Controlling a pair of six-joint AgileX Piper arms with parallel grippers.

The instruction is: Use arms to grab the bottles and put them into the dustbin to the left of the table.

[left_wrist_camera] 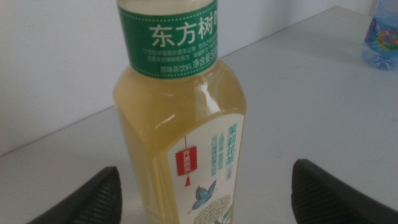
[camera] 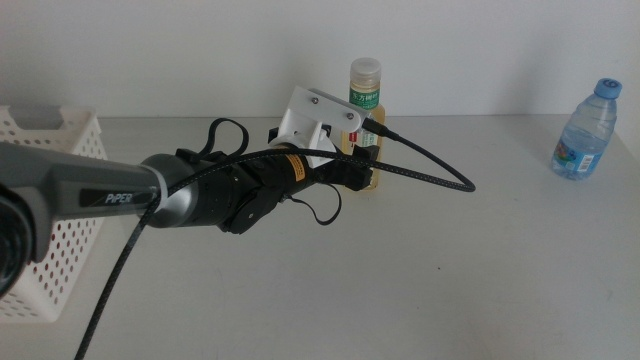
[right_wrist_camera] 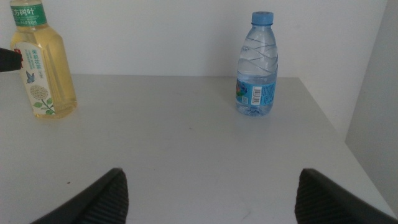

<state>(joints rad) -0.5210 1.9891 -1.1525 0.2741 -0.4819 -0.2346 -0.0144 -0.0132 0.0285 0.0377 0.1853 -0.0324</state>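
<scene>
tea bottle (camera: pixel 365 100) stands upright at the back of the table (camera: pixel 450 270), near the wall. left gripper (left_wrist_camera: pixel 205 193) has its jaws spread wide on either side of it, not touching. water bottle (camera: pixel 587 130) stands well apart at the far right. dustbin (camera: pixel 55 220) sits at the table's left edge. right gripper (right_wrist_camera: pixel 211 193) hangs open, facing both bottles.

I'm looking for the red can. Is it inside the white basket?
The white basket shows only part of its rim and holed wall in the middle view; the left arm covers most of it, so its inside is hidden. No red can shows anywhere, only the tea bottle and water bottle.
</scene>
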